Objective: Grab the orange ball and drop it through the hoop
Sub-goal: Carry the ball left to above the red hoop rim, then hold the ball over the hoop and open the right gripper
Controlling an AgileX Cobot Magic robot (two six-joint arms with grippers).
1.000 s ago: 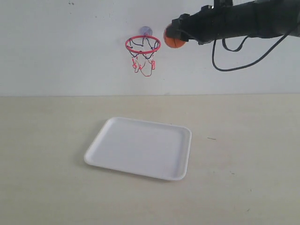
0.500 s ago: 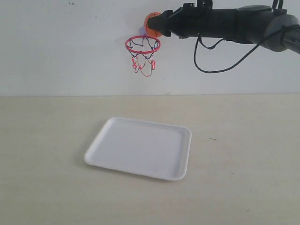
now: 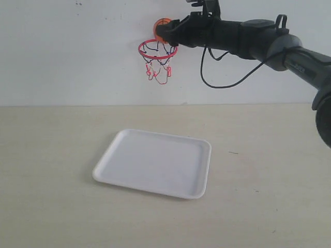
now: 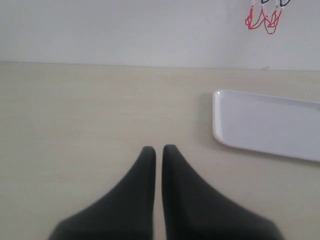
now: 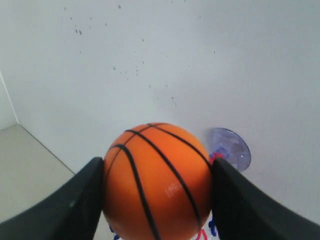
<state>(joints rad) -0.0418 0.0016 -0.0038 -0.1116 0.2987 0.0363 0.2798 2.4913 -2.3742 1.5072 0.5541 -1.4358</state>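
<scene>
The orange ball (image 3: 162, 29) with black seams hangs just above the hoop (image 3: 158, 49), whose red ring and black-and-red net are fixed to the white wall. My right gripper (image 3: 166, 32) reaches in from the right and is shut on the ball. In the right wrist view the orange ball (image 5: 158, 181) fills the space between the two black fingers, with the hoop's clear suction cup (image 5: 229, 148) on the wall just behind it. My left gripper (image 4: 158, 149) is shut with nothing in it, low over the table; the net's tips (image 4: 265, 19) show far off.
A white rectangular tray (image 3: 155, 163) lies on the beige table below the hoop, also visible as the white tray (image 4: 270, 125) in the left wrist view. A black cable (image 3: 222, 77) loops down from the right arm in front of the wall.
My right arm has carried the ball leftward and slightly up, from right of the ring to just above it. The grip on the ball is unchanged.
</scene>
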